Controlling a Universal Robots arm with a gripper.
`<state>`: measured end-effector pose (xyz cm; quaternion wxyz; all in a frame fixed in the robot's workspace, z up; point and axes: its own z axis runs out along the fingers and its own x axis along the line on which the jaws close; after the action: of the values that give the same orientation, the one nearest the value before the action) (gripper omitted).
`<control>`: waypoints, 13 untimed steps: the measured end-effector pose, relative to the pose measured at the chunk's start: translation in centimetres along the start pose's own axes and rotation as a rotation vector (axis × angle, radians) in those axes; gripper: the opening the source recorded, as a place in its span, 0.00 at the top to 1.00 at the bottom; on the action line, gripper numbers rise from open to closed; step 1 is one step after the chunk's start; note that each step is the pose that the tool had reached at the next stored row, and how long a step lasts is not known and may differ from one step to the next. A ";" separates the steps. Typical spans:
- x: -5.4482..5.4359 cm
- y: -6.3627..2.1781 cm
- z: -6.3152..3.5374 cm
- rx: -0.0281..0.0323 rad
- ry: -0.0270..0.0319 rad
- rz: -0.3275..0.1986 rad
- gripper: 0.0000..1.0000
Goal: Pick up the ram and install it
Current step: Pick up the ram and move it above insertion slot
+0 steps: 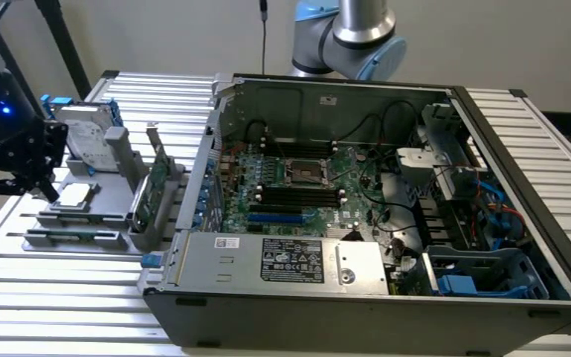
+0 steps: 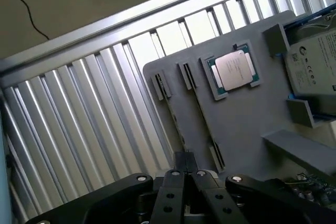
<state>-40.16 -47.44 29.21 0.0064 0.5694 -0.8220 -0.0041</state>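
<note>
End effector [image 2: 184,160] — fingers closed, poised above grey plastic parts tray [image 2: 247,124]. Slim dark-green ram stick [image 1: 75,236] — seated in tray slot, near square silver processor [image 2: 233,70].

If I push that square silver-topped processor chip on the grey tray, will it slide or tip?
The square silver-topped processor chip lies flat on the grey tray, so it probably won't tip or roll. It looks like a rigid plate, likely stiff. Its smooth metal lid may be slippery to grip.
</note>
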 end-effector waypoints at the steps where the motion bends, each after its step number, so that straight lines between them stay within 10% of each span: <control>1: 0.0 0.00 0.03 0.0001 0.0003 -0.019 0.89; 13: 0.0 -0.01 0.32 0.0014 0.0034 -0.237 0.89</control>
<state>-40.16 -47.44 28.90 0.0069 0.6626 -0.7489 -0.0033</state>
